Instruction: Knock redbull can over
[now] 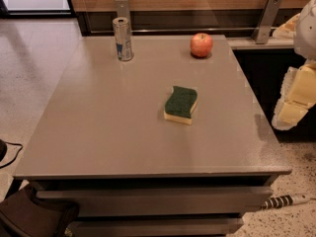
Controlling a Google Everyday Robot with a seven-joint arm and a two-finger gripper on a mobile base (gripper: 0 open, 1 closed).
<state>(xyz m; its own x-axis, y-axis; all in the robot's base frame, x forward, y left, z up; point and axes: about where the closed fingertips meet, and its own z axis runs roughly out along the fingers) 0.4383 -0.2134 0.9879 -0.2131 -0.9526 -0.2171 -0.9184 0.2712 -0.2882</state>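
Note:
The redbull can (122, 38) stands upright at the far left of the grey table (108, 127). It is slim and silver with blue markings and a shiny top. My gripper (292, 108) hangs at the right edge of the view, beyond the table's right side and well away from the can. It holds nothing that I can see.
A red apple (201, 45) sits at the far right of the table. A green and yellow sponge (180, 104) lies near the middle. A wooden wall with metal brackets (267, 18) runs behind the table. A dark bag (34, 216) sits on the floor at the front left.

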